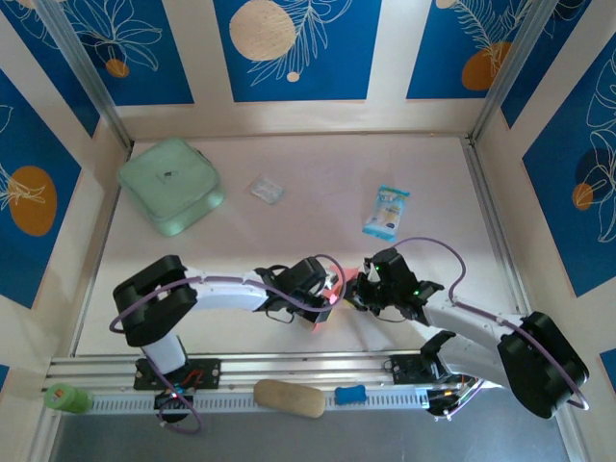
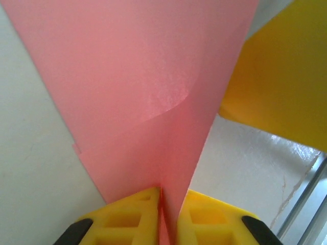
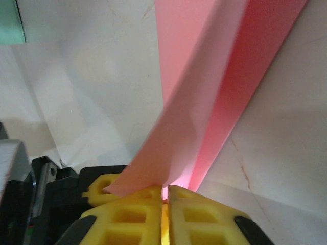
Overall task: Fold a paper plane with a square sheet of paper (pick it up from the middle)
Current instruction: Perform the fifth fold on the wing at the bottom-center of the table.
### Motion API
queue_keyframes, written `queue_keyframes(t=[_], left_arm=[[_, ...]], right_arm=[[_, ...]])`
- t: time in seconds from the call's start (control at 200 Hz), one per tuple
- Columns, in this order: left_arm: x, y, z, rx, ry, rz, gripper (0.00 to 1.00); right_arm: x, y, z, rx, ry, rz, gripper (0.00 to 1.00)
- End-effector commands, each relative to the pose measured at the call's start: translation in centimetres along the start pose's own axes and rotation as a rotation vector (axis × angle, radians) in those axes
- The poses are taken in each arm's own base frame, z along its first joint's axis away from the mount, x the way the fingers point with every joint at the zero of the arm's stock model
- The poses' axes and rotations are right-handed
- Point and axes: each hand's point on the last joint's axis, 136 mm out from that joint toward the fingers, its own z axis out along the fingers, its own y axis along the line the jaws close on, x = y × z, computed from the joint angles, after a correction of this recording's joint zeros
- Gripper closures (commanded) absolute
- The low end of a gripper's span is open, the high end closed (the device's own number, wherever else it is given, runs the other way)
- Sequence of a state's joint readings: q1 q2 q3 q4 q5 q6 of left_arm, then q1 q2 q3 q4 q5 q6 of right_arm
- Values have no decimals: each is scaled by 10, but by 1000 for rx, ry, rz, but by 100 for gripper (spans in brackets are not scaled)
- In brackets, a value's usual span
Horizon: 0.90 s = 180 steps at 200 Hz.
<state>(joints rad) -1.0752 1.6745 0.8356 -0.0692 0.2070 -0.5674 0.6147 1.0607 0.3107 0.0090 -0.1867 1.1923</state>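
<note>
The square sheet of paper [image 1: 334,282] is salmon pink and hangs just above the table near its front middle, pinched between my two grippers. In the left wrist view the sheet [image 2: 143,92] rises as a folded wedge with a curled inner layer, and my left gripper [image 2: 164,204] is shut on its lower tip. The right wrist view has the paper [image 3: 204,102] as a long double-layered strip, with my right gripper [image 3: 167,191] shut on its end. From above, the left gripper [image 1: 325,294] and right gripper [image 1: 358,286] nearly touch. I cannot tell if it forms a paper plane.
A mint-green pouch [image 1: 170,185] lies at the back left, a small clear wrapper [image 1: 267,189] at the back middle, and a blue-and-white snack packet [image 1: 386,211] to the right. A tan object [image 1: 289,397] and a blue piece [image 1: 350,395] rest on the front rail.
</note>
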Motion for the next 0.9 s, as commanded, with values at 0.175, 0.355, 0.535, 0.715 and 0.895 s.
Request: queue_keyframes(t=[0.175,0.355,0.535,0.715,0.895], left_arm=[[-4,10,-10,-59,-24,36,88],[-1,18,-8,-104,-7,47,88],[0,25,-10,-148,6,75,88],[-1,27,-11,-173,10,100,88],[-2,26,-12,-202,11,137,87]], right_arm=[[-19,10,-26,8,-87,85,70],[-25,13,-31,50,-81,140,61],[-28,17,-24,94,-44,158,56],[-31,21,-19,112,-25,162,53],[-30,19,-15,146,6,170,52]])
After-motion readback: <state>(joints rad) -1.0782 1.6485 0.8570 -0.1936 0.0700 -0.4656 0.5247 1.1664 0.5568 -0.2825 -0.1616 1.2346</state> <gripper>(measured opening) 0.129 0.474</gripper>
